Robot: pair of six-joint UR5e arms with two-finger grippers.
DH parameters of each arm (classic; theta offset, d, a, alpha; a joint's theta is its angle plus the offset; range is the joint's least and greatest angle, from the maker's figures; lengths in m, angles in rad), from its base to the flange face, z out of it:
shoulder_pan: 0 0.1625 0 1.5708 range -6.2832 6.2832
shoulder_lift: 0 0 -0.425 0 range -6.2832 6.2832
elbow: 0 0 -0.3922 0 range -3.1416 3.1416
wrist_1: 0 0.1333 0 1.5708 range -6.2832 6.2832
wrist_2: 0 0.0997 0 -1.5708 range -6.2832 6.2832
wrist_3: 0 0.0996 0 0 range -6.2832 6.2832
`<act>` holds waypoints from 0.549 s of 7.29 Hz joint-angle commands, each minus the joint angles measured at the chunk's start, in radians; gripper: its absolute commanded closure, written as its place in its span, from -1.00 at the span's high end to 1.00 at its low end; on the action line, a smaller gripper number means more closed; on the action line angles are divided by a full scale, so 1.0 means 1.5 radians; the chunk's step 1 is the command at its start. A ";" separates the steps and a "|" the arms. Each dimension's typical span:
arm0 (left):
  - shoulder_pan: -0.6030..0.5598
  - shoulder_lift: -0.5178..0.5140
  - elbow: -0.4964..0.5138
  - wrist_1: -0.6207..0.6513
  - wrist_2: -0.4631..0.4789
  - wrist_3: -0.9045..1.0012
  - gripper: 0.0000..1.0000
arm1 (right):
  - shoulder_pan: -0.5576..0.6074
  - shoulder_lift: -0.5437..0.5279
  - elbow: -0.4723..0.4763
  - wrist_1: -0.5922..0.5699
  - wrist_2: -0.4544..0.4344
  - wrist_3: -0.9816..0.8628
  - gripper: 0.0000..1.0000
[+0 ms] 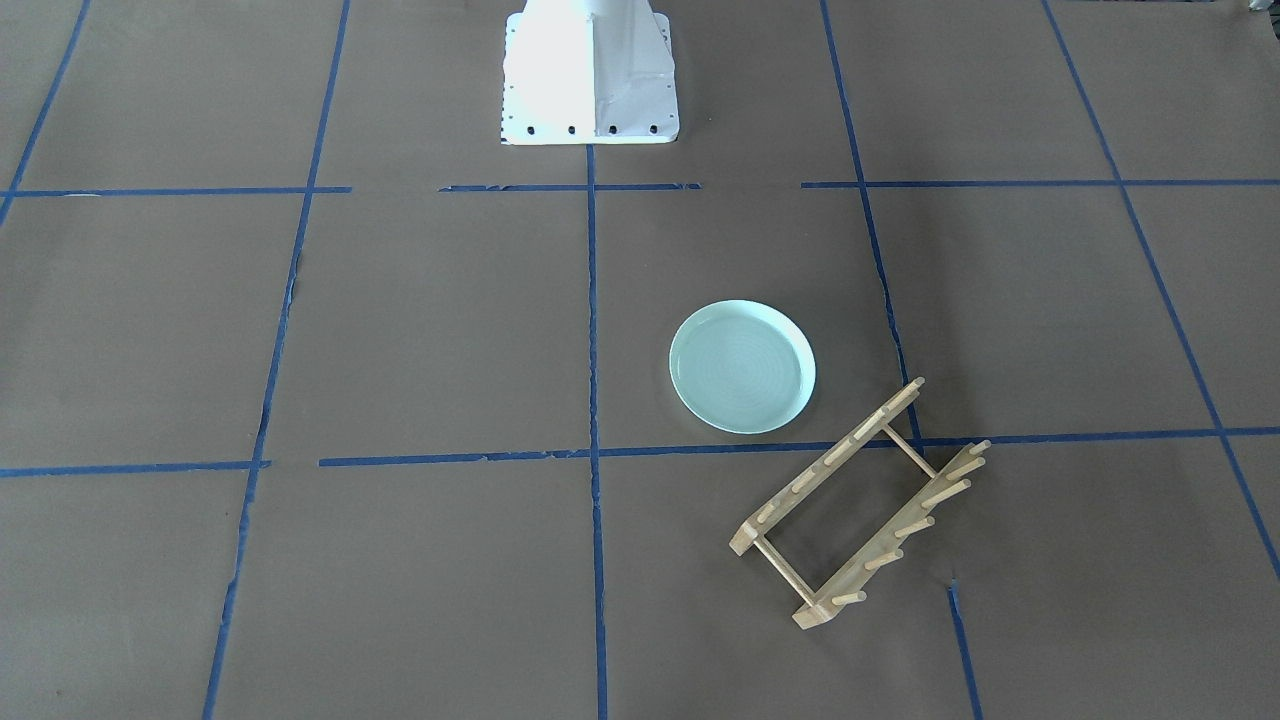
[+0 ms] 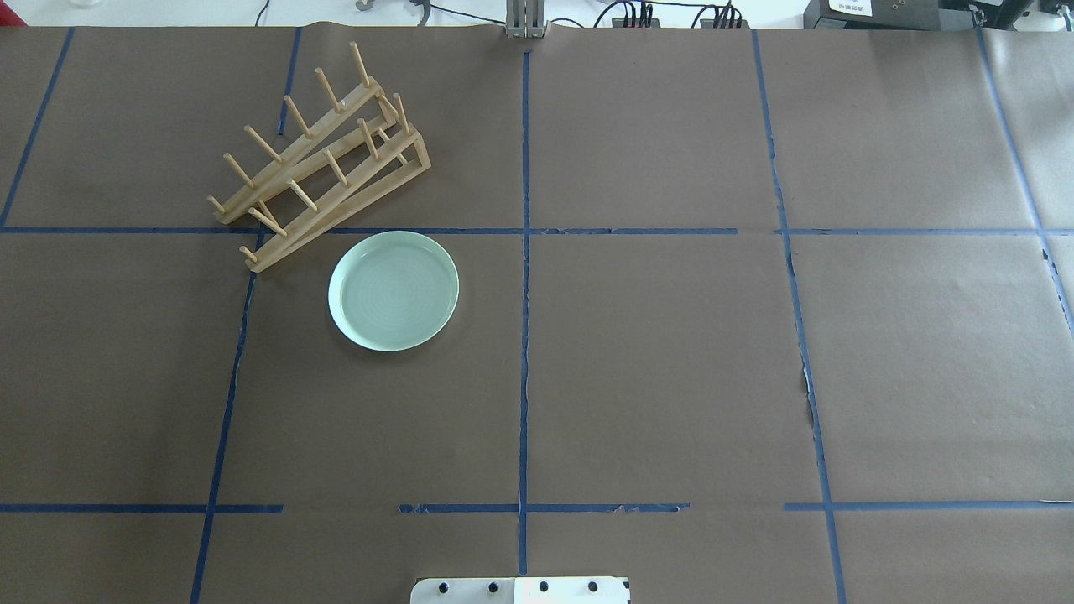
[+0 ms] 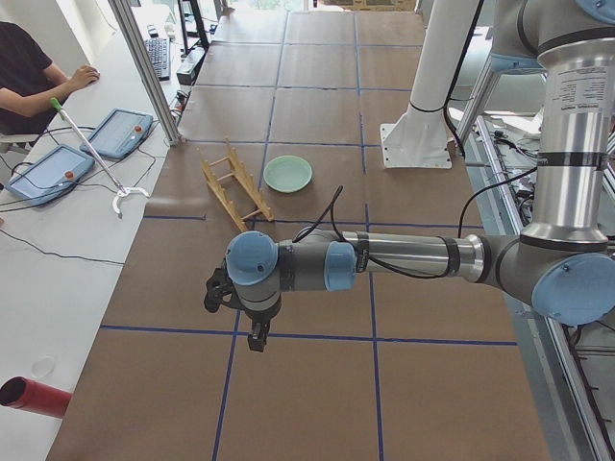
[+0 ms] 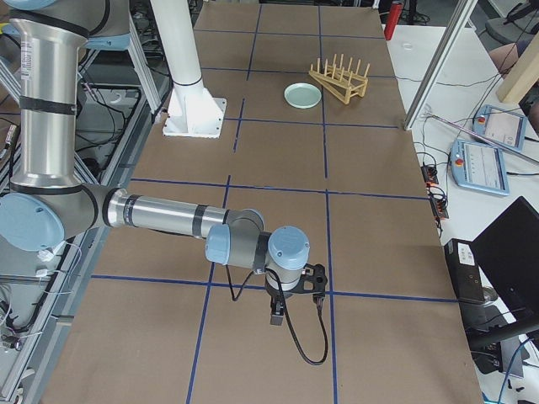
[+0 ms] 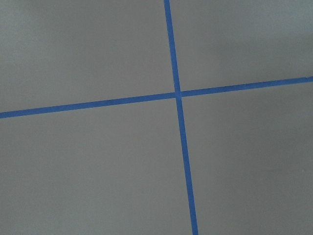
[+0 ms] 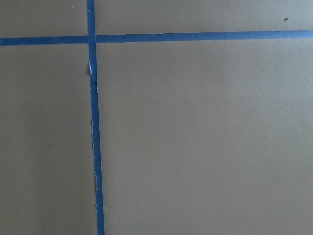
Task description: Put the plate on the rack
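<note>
**Inventory, table scene**

1. Plate (image 2: 393, 290): pale mint green, round, low rim, faint rings. Laid flat, face up, on the brown paper of the table (image 2: 671, 377), on the robot's left half. Sited just beside the rack, on the robot-ward side; a narrow gap is seen btwn them, no contact. Not held by anything.
2. Rack (image 1: 812, 480): light wood, 2 rails w/ upright pegs, joined by 2 thin cross rods. Set on the table at an angle to the tape grid (image 2: 524, 335), pegs up. No item is held in its slots.
3. Left gripper (image 3: 257, 342): shown in the exterior left view only. It is pointed down, high over a blue tape line and well apart from plate and rack. Fingers are wide open. Nothing is seen in it.
4. Right gripper (image 4: 275, 318): shown in the exterior right view only. It is pointed down near a tape line at the far end of the table from plate and rack. Fingers are wide open. Nothing is seen in it.
5. Wrist views: only brown paper and crossed blue tape are shown.
6. Robot base (image 1: 590, 75): white pedestal, fixed at the table's edge, centre.
7. Misc.: a seated operator (image 3: 29, 72) and 2 pendants (image 3: 120, 133) are noted on the side bench.
</note>
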 commanded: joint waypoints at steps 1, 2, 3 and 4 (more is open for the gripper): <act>0.001 -0.006 -0.007 0.006 -0.001 -0.001 1.00 | 0.000 -0.001 0.000 0.000 0.000 0.000 1.00; -0.001 0.001 -0.015 0.006 -0.001 -0.001 1.00 | 0.000 -0.001 0.000 0.000 0.000 0.000 1.00; -0.002 0.007 -0.027 0.002 0.006 0.003 1.00 | 0.000 -0.001 0.000 0.000 0.000 0.000 1.00; -0.002 0.009 -0.025 -0.008 -0.001 0.003 1.00 | 0.000 -0.001 -0.001 0.000 0.000 0.000 1.00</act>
